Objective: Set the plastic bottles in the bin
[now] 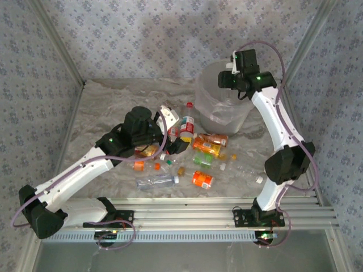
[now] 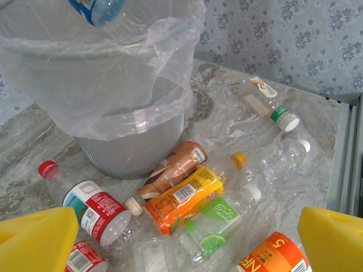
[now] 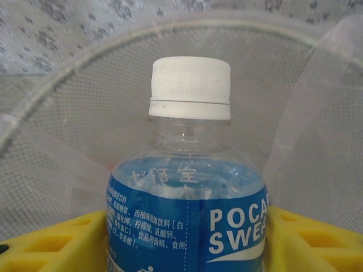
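Observation:
My right gripper [image 1: 231,78] hovers over the bin [image 1: 222,107], shut on a blue-labelled plastic bottle [image 3: 187,226] with a white cap [image 3: 190,88]. The bottle points into the bin's meshed inside [image 3: 85,113], with a yellow finger [image 3: 51,243] on each side of it. That bottle's bottom [image 2: 96,8] hangs above the bin's bag liner [image 2: 113,85]. My left gripper [image 1: 173,135] stands open and high over the pile of bottles [image 1: 205,148]. Between its fingers [image 2: 37,238] lie an orange-yellow bottle [image 2: 184,198], a green-labelled one [image 2: 218,218] and a brown one [image 2: 173,167].
More bottles lie loose on the table: a red-labelled one [image 2: 93,207], an orange one [image 1: 202,179], a clear one [image 1: 157,181] and a green-capped one [image 2: 269,102]. Patterned walls and metal posts [image 1: 59,51] close the sides. A rail [image 1: 215,218] runs along the near edge.

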`<act>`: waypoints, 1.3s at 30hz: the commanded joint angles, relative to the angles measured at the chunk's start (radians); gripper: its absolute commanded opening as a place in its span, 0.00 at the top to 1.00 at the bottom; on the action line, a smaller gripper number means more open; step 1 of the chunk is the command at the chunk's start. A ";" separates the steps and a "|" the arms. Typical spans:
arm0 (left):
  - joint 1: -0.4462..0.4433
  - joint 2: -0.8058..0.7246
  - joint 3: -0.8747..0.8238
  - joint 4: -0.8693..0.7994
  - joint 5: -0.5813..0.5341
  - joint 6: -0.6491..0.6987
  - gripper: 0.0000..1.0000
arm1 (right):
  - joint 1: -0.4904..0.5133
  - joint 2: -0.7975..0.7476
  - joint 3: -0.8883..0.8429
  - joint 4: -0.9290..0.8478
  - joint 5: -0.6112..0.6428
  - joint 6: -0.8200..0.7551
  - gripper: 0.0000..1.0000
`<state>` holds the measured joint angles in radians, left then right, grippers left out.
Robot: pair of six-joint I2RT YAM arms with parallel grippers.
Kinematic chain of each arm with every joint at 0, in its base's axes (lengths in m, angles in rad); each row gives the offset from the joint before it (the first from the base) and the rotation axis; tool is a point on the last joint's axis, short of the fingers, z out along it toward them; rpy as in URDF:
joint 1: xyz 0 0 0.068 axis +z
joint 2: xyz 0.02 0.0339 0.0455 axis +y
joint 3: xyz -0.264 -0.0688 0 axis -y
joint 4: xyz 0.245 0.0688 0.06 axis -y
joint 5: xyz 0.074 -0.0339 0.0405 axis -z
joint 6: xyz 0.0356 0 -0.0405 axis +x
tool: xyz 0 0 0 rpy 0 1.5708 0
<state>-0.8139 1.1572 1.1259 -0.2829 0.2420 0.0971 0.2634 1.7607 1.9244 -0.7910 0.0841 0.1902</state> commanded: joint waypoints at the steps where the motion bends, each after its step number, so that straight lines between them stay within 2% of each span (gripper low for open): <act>1: -0.006 -0.017 0.000 0.034 -0.005 0.016 0.00 | -0.013 0.039 0.069 -0.094 -0.029 0.006 0.34; 11: -0.006 -0.011 -0.001 0.028 -0.009 0.023 0.00 | -0.029 0.201 0.214 -0.235 -0.069 0.014 0.34; 21: -0.006 -0.011 0.000 0.029 -0.010 0.024 0.00 | -0.033 0.313 0.284 -0.305 -0.084 0.029 0.34; 39: -0.013 -0.015 -0.003 0.031 -0.012 0.025 0.00 | -0.046 0.459 0.306 -0.356 -0.104 0.049 0.35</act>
<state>-0.8192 1.1572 1.1217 -0.2802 0.2371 0.1081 0.2268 2.1952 2.1983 -1.1053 -0.0013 0.2207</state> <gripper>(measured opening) 0.995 0.651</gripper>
